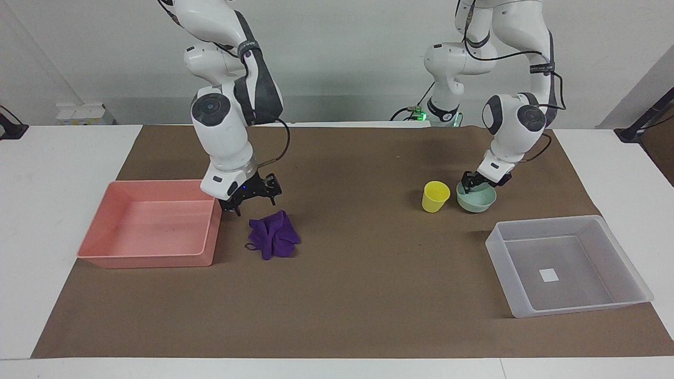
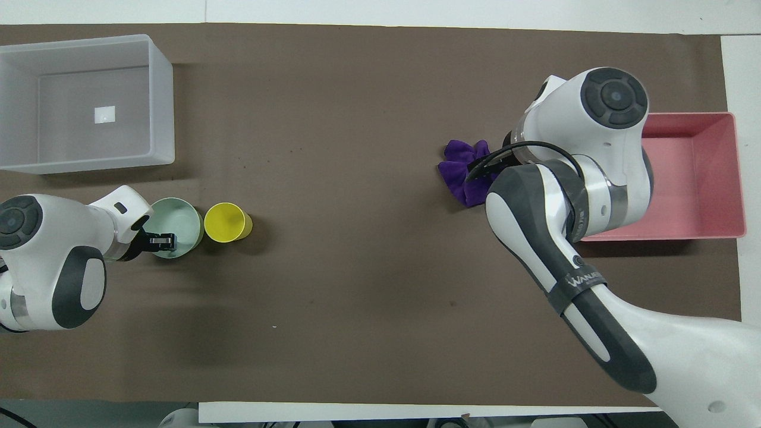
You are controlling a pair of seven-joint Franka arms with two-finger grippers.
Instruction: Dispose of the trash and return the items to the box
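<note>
While the right gripper (image 1: 251, 199) hangs just above the purple cloth wad (image 1: 274, 241), its fingers (image 1: 272, 191) point down and stand spread, holding nothing; the wad lies on the table (image 1: 358, 284) just under and slightly off those fingers, beside the pink tray (image 1: 150, 258), not touching it; in the overhead view the right arm covers half of the wad (image 2: 462, 172) and part of the pink tray (image 2: 722, 172), and the finger tips show there, over the wad.

Left gripper (image 1: 475, 181) is down at the mint bowl (image 1: 476, 201), on the part of the rim nearest the robots; overhead view shows the gripper (image 2: 156, 240) at the bowl (image 2: 178, 223), finger tips (image 2: 163, 240) over the rim; whether the fingers are spread or pressed on the rim, cannot tell; bowl sits flat on the table.

Yellow cup (image 1: 435, 196) stands upright just beside the bowl, toward the right arm's end, clear of the left fingers; overhead view has the cup (image 2: 226, 222) nearly touching the bowl.

Clear box (image 1: 568, 266) sits well apart from the left fingers, farther from the robots than the bowl, at the left arm's end of the table; nothing in it but the white square (image 1: 548, 275) on its floor; same in the overhead view (image 2: 160, 107).
</note>
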